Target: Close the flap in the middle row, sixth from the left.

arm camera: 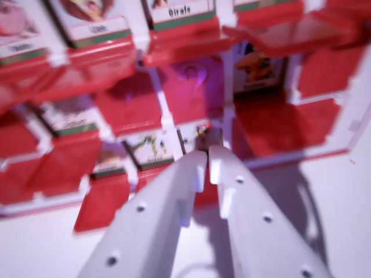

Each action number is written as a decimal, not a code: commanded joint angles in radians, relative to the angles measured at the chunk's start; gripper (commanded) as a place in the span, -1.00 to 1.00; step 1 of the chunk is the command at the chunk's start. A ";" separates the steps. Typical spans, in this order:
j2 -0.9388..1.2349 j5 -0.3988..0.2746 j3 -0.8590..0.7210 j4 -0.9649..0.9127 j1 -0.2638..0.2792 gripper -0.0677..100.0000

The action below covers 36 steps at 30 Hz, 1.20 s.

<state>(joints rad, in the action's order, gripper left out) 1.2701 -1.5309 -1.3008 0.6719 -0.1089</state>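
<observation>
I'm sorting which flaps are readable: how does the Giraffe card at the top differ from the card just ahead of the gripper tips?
The Giraffe card has a legible name on a white strip above a green band, and sits at the wrist view's top edge. The card by the gripper tips is smaller in view, blurred, its label unreadable. Both sit in the white-framed red board.

Pale tabletop (342,231), blurred picture card labelled Giraffe (186,11), neighbouring animal card (97,26), all upright

"Girafe" on the white label of a top-row card (183,13); other card labels too blurred.
</observation>
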 commanded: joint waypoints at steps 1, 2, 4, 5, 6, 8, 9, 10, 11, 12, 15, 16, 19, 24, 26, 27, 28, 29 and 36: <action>0.278 -0.011 -0.028 0.071 -0.002 -1.00; 0.313 -0.012 -0.046 0.092 -0.003 -1.00; 0.380 -0.021 -0.077 0.133 -0.005 -1.00; 0.411 -0.025 -0.083 0.161 -0.005 -1.00; 0.440 -0.026 -0.083 0.199 -0.005 -1.00; 0.469 -0.026 -0.025 0.311 0.000 -1.00; 0.477 -0.026 0.017 0.376 0.005 -1.00; 0.483 -0.018 0.066 0.443 0.011 -1.00; 0.486 -0.011 0.121 0.509 0.017 -1.00; 0.486 -0.005 0.179 0.571 0.025 -1.00; 0.495 -0.014 0.330 0.690 0.041 -1.00; 0.500 -0.020 0.368 0.715 0.046 -1.00; 0.511 -0.040 0.457 0.764 0.058 -1.00; 0.534 -0.060 0.578 0.876 0.081 -1.00; 0.558 -0.054 0.604 0.917 0.095 -1.00; 0.575 -0.051 0.604 0.927 0.098 -1.00; 0.597 -0.038 0.588 0.925 0.100 -1.00; 0.624 -0.032 0.554 0.914 0.101 -1.00; 0.776 0.017 0.339 0.842 0.098 -1.00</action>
<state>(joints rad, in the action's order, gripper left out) 1.9604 -1.5217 -0.9388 1.5355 -0.0138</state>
